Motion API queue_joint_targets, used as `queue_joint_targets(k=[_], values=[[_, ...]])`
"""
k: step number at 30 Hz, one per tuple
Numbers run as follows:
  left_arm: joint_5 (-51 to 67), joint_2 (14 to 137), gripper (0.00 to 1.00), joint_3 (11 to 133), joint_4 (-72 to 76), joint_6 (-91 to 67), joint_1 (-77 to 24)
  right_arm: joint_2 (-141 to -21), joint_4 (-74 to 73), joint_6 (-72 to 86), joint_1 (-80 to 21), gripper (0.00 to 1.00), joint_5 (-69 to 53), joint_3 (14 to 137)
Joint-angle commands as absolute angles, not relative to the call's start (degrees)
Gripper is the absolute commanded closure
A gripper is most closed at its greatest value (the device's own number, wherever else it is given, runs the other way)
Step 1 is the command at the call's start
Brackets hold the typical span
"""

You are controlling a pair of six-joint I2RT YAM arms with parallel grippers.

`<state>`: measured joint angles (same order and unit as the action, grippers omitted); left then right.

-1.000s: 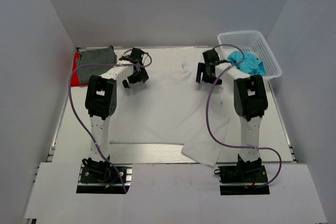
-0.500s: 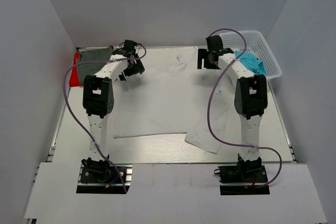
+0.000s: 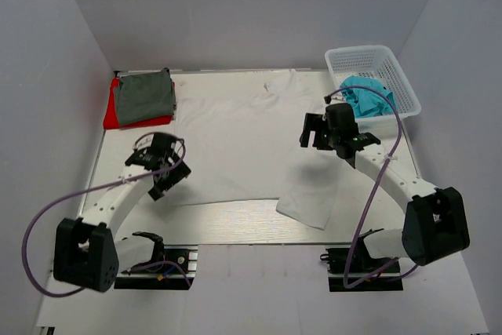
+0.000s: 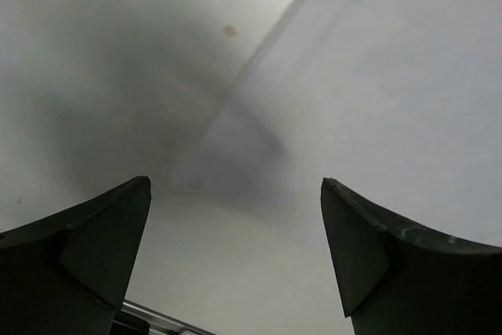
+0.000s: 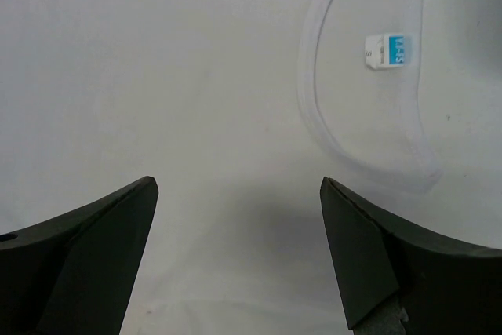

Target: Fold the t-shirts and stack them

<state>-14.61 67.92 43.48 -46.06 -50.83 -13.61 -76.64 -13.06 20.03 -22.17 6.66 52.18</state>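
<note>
A white t-shirt (image 3: 243,139) lies spread flat over the middle of the table, with a loose flap at its near right. A folded grey-green t-shirt (image 3: 143,96) lies on a red t-shirt (image 3: 112,115) at the far left. A turquoise t-shirt (image 3: 369,98) lies crumpled in the basket. My left gripper (image 3: 167,182) is open and empty over the white shirt's near left edge (image 4: 392,76). My right gripper (image 3: 310,131) is open and empty over the white shirt (image 5: 157,76), close to its collar (image 5: 314,107) and blue label (image 5: 390,50).
A white plastic lattice basket (image 3: 369,59) stands at the far right corner. Bare table (image 4: 94,52) shows left of the white shirt's edge. The table's metal near rim (image 3: 235,229) runs in front of the shirt. Grey walls enclose the table on three sides.
Both arms have pulled back from the far side toward the near half of the table, grippers open. The white shirt now lies spread out farther toward the far edge.
</note>
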Motion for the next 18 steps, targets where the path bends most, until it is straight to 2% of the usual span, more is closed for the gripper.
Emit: queue_joint_targets(k=[1, 6, 14, 18], values=[[-17.22, 59.63, 0.01, 33.96, -47.91, -59.23, -13.36, -71.91, -8.61, 23.73, -21.8, 0.1, 4.57, 48.71], [-18.54, 54.85, 0.04, 30.41, -45.26, -59.24, -13.36, -67.07, -9.4, 24.0, -21.88, 0.1, 1.68, 46.24], [-19.25, 58.79, 0.34, 30.41, -44.65, -59.16, -13.36, -62.58, -15.27, 24.87, -21.97, 0.1, 5.01, 43.86], [-18.02, 60.72, 0.4, 29.1, -43.95, -58.62, -13.36, -61.53, -18.54, 25.22, -21.89, 0.1, 7.64, 43.77]])
